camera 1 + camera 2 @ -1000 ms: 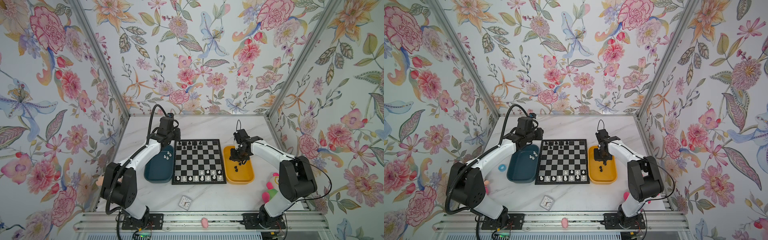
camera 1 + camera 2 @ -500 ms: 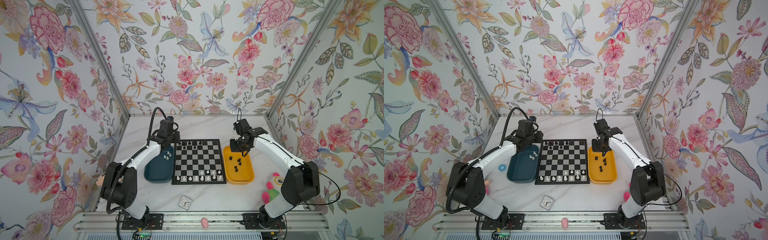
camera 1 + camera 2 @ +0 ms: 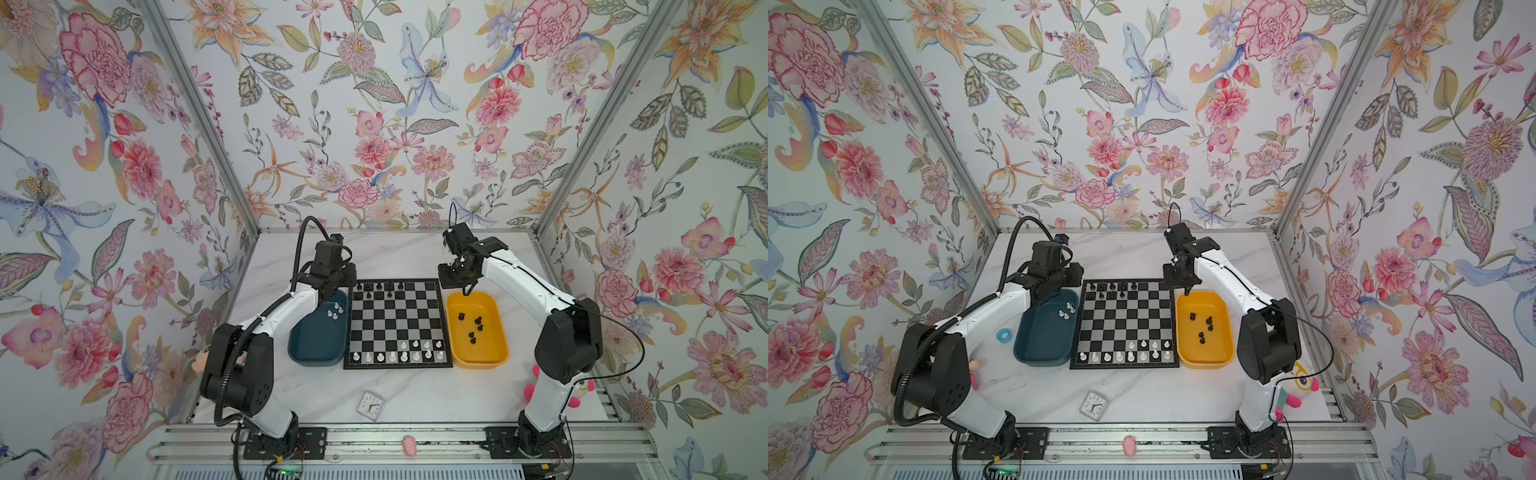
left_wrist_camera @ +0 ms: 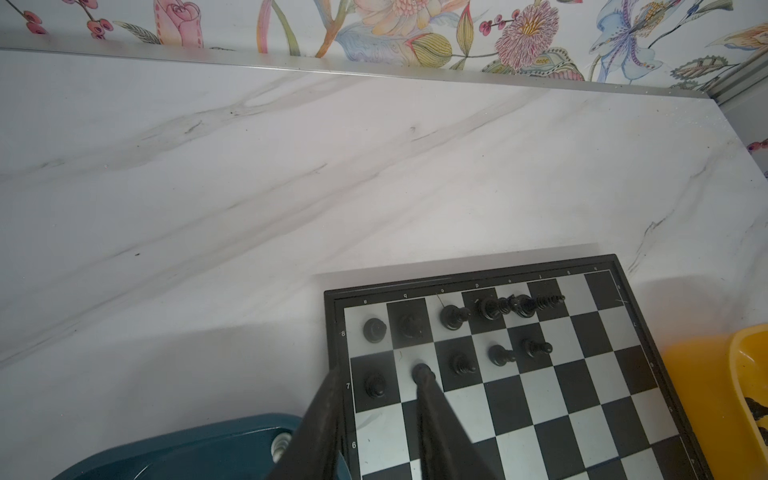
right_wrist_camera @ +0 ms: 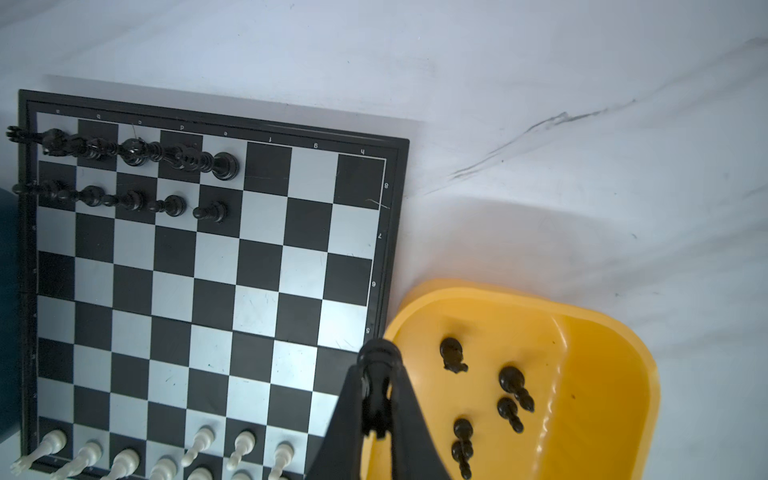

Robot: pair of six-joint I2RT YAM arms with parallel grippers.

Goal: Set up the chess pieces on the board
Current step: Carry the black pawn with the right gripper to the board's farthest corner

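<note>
Board: the board (image 3: 397, 323) lies flat in the middle of the tabletop (image 3: 415, 253); the teal tray (image 3: 316, 349) and the yellow tray (image 3: 484, 353) sit just beside it, one on each side
Black set: ten black pieces (image 4: 455, 316) stand on the two far rows, five in each, on the side nearer the teal tray; the three files nearer the yellow tray are bare
Black left: about five lie in the yellow tray; one more black piece (image 5: 376, 399) is clenched in the right tool (image 5: 377, 374), which hangs over that tray's far end, at the board's edge
White set: white pieces (image 3: 392, 356) seem to fill the near row; four more stand in the second row, toward the yellow tray
White left: three or four lie in the teal tray; the left tool (image 4: 378, 374) hangs over the board's far corner beside that tray, fingers parted, nothing between them
Progress: roughly two thirds placed, I judge; about ten pieces to go
Tabletop: white, marble-look, grey veins; a small clock (image 3: 370, 405) lies near the front; a soft toy (image 3: 534, 384) sits at the front right
Room: walls (image 3: 374, 124) in floral paper on three sides; metal posts in the corners; both arms are fixed to a rail (image 3: 374, 440) at the front
</note>
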